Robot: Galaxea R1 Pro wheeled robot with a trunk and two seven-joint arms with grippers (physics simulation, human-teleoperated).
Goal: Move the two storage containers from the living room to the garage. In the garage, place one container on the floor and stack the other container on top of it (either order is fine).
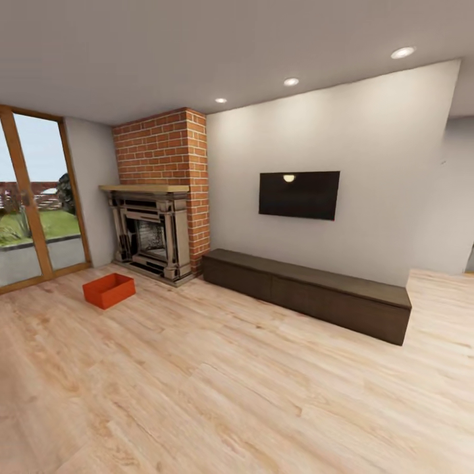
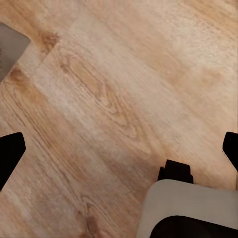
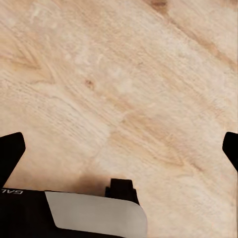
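One orange-red storage container (image 1: 108, 290), lidless and empty, sits on the light wood-plank floor of the living room, in front of the fireplace (image 1: 150, 233) and near the glass garden doors (image 1: 36, 197). It is far off at the left of the head view. My left gripper (image 2: 119, 153) hangs open over bare planks, its black fingertips (image 2: 10, 151) wide apart. The right gripper (image 3: 119, 151) is open too, above bare planks, with nothing between its fingertips (image 3: 10, 148).
A red-brick chimney (image 1: 164, 148) rises over the fireplace. A black TV (image 1: 299, 195) hangs above a long dark low cabinet (image 1: 309, 293) along the back wall. Wide wood floor (image 1: 230, 395) lies between me and them. Parts of my own body (image 2: 191, 208) show near the left gripper.
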